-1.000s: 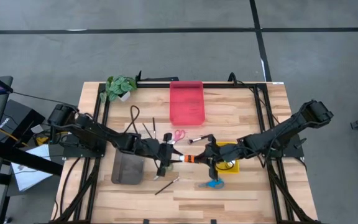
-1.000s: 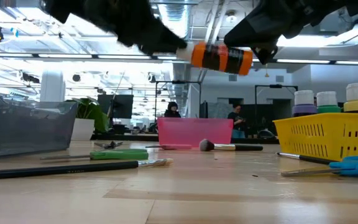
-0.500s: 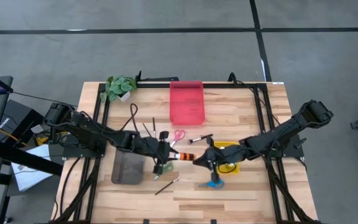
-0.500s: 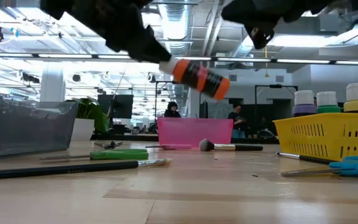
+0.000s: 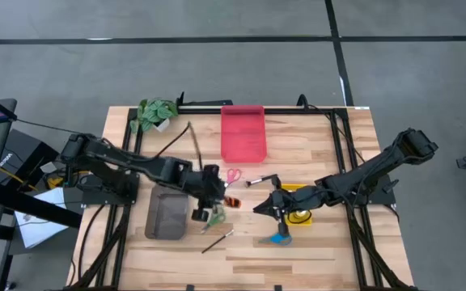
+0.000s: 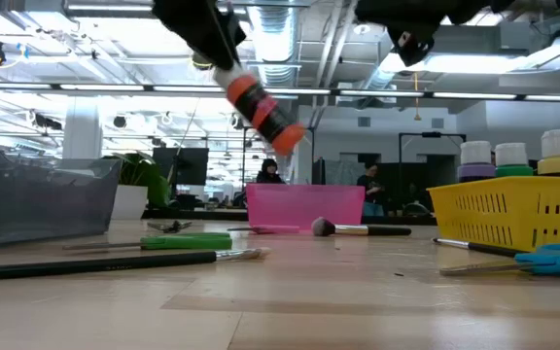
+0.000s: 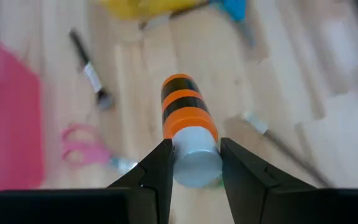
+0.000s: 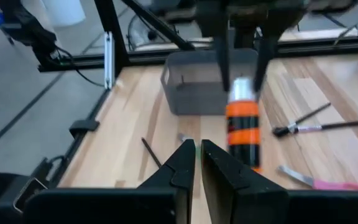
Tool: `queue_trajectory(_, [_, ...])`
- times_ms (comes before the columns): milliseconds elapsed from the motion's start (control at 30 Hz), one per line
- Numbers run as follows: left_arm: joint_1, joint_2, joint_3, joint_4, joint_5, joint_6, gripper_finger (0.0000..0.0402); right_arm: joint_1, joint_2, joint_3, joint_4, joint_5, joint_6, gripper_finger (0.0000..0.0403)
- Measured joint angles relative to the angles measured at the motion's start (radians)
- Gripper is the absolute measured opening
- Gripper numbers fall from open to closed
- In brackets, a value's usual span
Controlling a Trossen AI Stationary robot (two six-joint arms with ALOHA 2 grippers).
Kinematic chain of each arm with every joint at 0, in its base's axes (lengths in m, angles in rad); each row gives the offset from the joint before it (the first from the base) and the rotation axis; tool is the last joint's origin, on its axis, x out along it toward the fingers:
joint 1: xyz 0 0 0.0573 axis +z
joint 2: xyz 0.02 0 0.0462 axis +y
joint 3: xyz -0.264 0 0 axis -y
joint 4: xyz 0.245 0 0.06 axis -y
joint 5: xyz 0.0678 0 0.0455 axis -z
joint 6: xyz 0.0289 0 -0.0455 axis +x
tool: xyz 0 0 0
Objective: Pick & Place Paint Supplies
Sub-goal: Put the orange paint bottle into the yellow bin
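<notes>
The big wooden plank counter (image 5: 322,145) holds a flat red plastic tray (image 5: 243,132) by its far edge, a grey plastic tray (image 5: 167,216) near the front left, and a yellow mesh basket (image 6: 513,211) right of the middle with small capped bottles standing in it. The left hand (image 7: 192,163) hangs in the air over the middle of the counter, just right of the grey tray, and its two dark fingers pinch the pale cap end of a small orange paint bottle with black stripes (image 6: 261,106). The right hand (image 8: 196,163) hangs close by on the other side of the bottle, over the counter just left of the yellow basket, with its fingers almost pressed together and nothing in them. The bottle is long from cap to bottom, and it hangs tilted, with the cap up in the fingers and the bottom pointing down and toward the right hand. I think the bottle could slip or swing out, because only its smooth round cap is pinched and the heavy part hangs free. It could also bump the right hand, since the two are so near. Pink-handled scissors (image 5: 231,175) and thin dark brushes (image 6: 115,262) lie loose on the counter around the middle.
</notes>
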Motion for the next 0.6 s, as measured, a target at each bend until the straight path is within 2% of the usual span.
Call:
queue_trajectory(233, [0.041, 0.234, 0.305, -0.331, 0.035, 0.104, 0.0103, 0.005, -0.004, -0.001, -0.029, 0.000, 0.002, 0.0023])
queue_trajectory(333, [0.042, 0.327, 0.428, -0.424, 0.037, 0.145, 0.0103, 0.005, -0.029, 0.000, -0.075, 0.001, 0.021, 0.0022])
queue_trajectory(433, [0.043, 0.405, 0.548, -0.509, 0.074, 0.171, 0.0103, 0.005, -0.067, -0.001, -0.175, 0.001, 0.062, 0.0020])
queue_trajectory(600, [0.042, 0.521, 0.709, -0.659, 0.079, 0.198, 0.0103, 0.015, -0.138, -0.001, -0.317, 0.008, 0.120, 0.0020])
